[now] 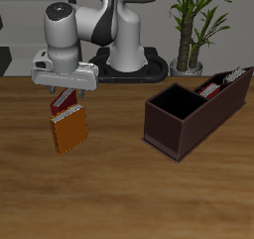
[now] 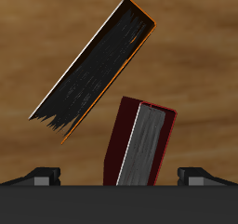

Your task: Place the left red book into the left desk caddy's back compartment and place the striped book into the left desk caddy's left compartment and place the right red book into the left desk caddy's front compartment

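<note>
While open fingers (image 1: pixel 65 91) hover over the right red book (image 1: pixel 63 101), wooden table (image 1: pixel 119 193) shows.

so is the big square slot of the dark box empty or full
Empty: in the exterior view the dark box's big square slot shows only dark inside walls, while books stand in the narrower far end.

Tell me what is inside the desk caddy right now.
In the left desk caddy, the large square compartment nearest the camera looks dark and empty. At the far end, a red book and pale striped edges stick up from the narrow slots; their lower parts are hidden by the walls.
</note>
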